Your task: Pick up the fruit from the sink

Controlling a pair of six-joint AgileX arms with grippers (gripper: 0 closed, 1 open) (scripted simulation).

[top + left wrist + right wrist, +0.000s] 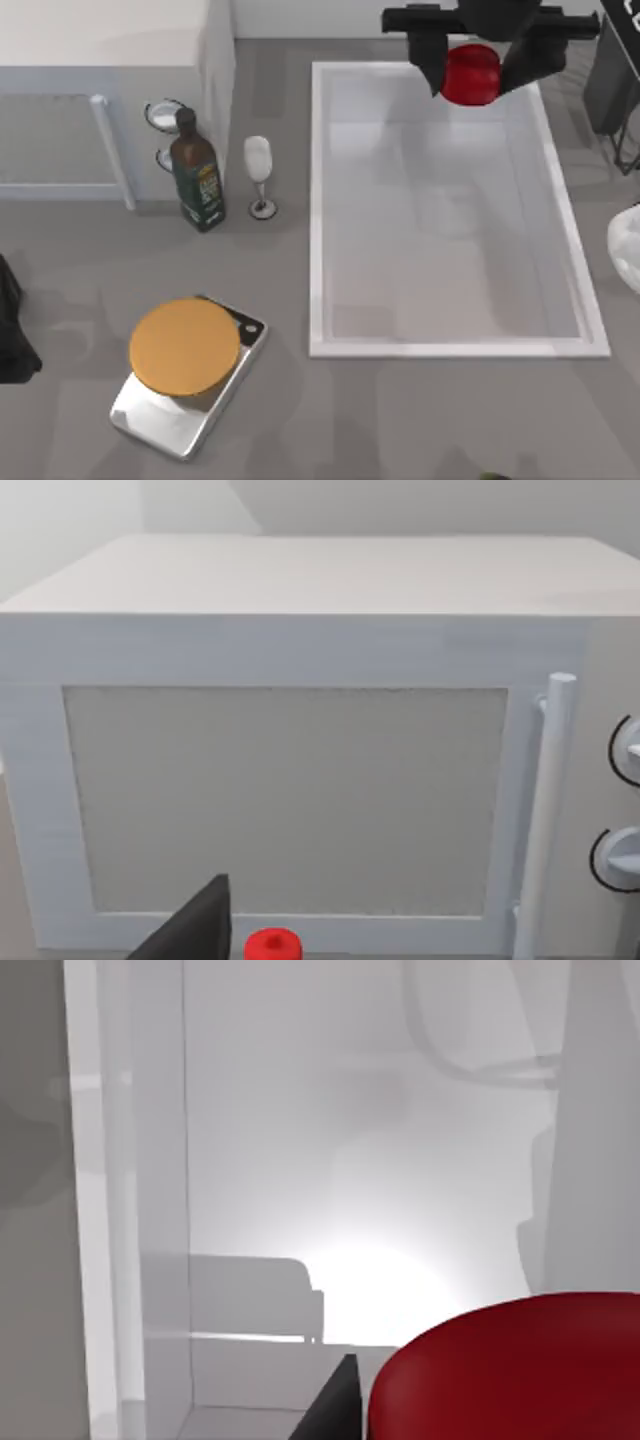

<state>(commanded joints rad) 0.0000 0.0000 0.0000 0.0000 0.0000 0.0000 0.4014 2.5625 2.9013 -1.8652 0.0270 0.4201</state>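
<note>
The fruit point(470, 73) is small, glossy and red, and hangs over the far end of the sink point(322, 200), a big white basin with a raised rim. My right gripper point(475, 70) is shut on the fruit, one black finger on each side of it. In the right wrist view the fruit point(520, 1370) is close up, with one dark finger point(335, 1405) beside it and the sink's pale floor point(330, 1190) below. My left arm point(12, 330) sits parked at the table's left edge, and one of its dark fingers point(195, 930) shows in the left wrist view.
A white microwave point(100, 90) stands at the back left, seen head-on point(300, 750) from the left wrist. Beside it are a dark bottle point(197, 175) with a dark cap point(272, 946) and a wine glass point(259, 175). A silver scale with an orange disc point(185, 345) lies front left.
</note>
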